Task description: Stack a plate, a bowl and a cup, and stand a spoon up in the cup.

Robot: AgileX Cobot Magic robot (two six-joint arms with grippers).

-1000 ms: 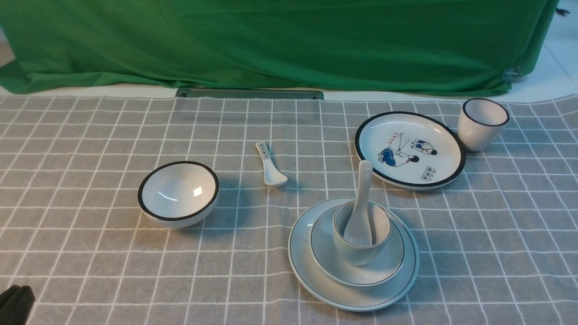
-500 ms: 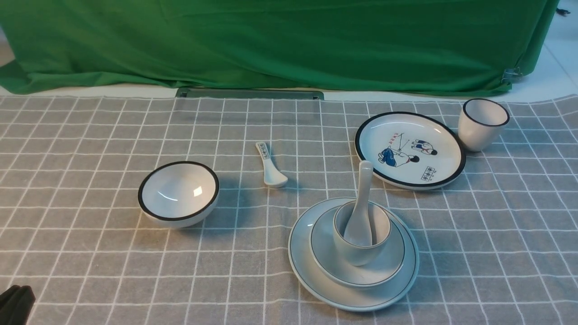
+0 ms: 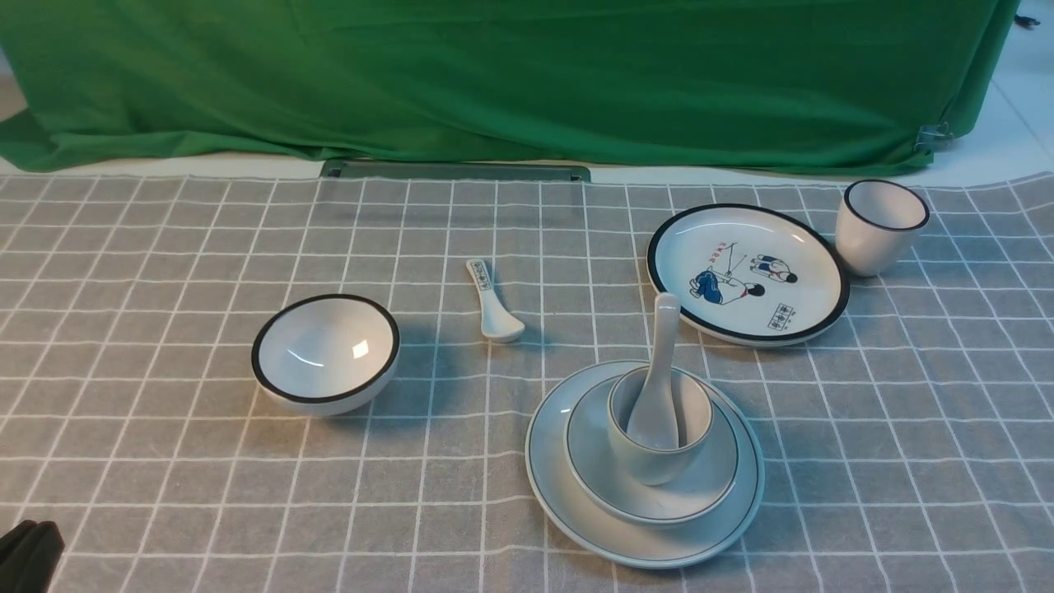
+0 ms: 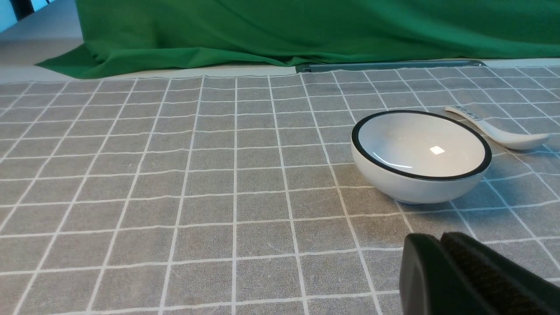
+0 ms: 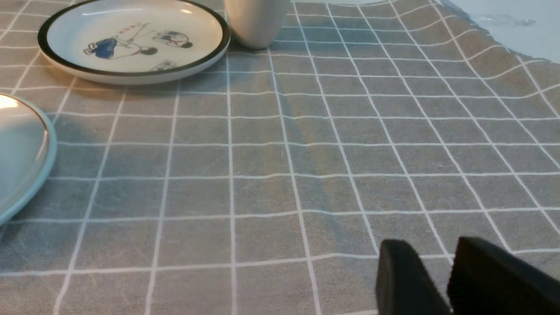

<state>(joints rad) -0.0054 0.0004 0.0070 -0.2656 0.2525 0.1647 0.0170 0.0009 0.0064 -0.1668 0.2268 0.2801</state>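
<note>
Four pieces make up the finished stack on the counter [image 3: 165,461], near and right of centre: the plate [image 3: 550,461] at the bottom, the bowl [image 3: 708,486] nested in it, the cup [image 3: 650,469] upright in the bowl, and the spoon [image 3: 659,375] leaning in the cup with its handle pointing up and away. All are plain pale grey-white with thin dark rim lines, glossy and likely slippery. The main risk, as I judge it, is a nudge: the spoon only rests against the cup rim, so a bump from an arm could tip it out or topple the cup. Both arms are well apart from the stack. The left gripper [image 4: 442,258] sits low at the near left with its fingers pressed together, holding nothing; the right gripper [image 5: 439,271] shows a narrow gap and is also empty.
</note>
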